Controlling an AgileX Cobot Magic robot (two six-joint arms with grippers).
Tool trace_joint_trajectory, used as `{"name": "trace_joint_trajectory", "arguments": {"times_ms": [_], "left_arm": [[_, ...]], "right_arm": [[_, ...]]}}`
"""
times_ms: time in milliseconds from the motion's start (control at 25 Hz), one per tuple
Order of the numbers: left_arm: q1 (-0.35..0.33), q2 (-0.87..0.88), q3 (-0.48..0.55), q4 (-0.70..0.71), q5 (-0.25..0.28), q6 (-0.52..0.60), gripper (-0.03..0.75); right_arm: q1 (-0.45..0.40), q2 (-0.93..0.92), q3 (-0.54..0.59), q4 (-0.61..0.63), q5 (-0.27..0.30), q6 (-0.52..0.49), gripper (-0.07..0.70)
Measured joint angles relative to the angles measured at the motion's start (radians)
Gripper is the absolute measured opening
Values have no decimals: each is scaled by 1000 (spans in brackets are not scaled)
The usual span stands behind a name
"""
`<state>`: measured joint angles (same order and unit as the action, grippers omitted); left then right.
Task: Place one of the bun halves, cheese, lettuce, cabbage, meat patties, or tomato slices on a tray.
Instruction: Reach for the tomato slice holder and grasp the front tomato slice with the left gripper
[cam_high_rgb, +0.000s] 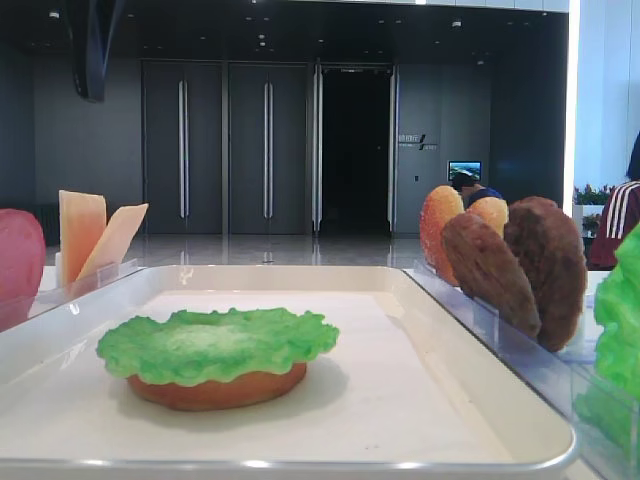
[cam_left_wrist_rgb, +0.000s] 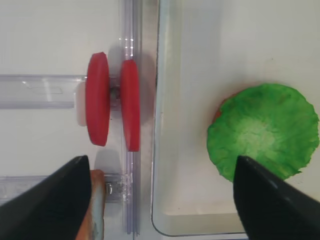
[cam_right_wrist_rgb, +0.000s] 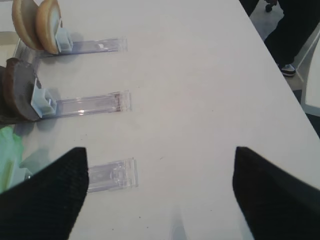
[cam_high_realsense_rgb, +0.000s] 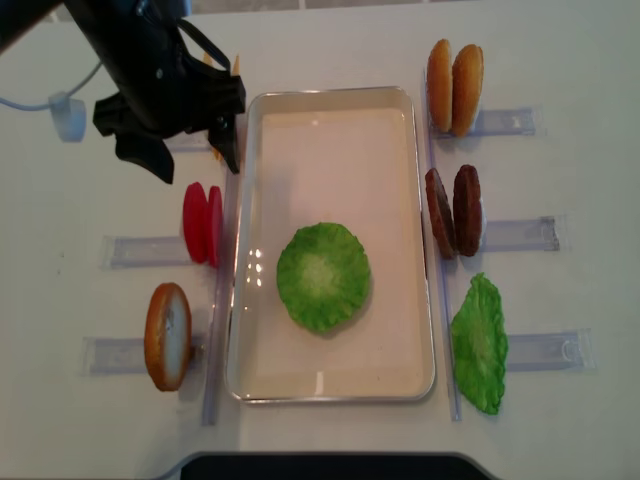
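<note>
Hovering beside the tray (cam_high_realsense_rgb: 330, 95), my left gripper (cam_high_realsense_rgb: 180, 150) hangs empty, jaws spread wide, above 2 tomato slices (cam_high_realsense_rgb: 202, 223). On the tray, lettuce (cam_high_realsense_rgb: 322, 275) covers a bun half (cam_high_rgb: 215, 390). My right gripper (cam_right_wrist_rgb: 160, 195) is wide too, holding nothing.

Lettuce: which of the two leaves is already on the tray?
The round lettuce leaf mid-tray, lying flat on a bun half. The other leaf sits outside the tray's right rim, by its clear holder.

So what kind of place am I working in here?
Probably a demo table in a large lobby or hall, not a kitchen: tall dark doors behind, a seated person nearby, and toy burger parts around a white tray.
</note>
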<state>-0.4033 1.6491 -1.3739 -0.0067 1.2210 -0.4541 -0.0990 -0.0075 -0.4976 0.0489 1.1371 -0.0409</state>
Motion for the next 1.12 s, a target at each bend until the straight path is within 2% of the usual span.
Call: {"name": "trace_joint_trajectory", "arguments": {"times_ms": [760, 1120], "left_arm": [[-25, 3, 0, 41, -13, -25, 692], [-30, 66, -1, 40, -13, -25, 692]], "right_arm": [[0, 0, 0, 0, 0, 0, 587], [0, 0, 0, 0, 0, 0, 587]]}}
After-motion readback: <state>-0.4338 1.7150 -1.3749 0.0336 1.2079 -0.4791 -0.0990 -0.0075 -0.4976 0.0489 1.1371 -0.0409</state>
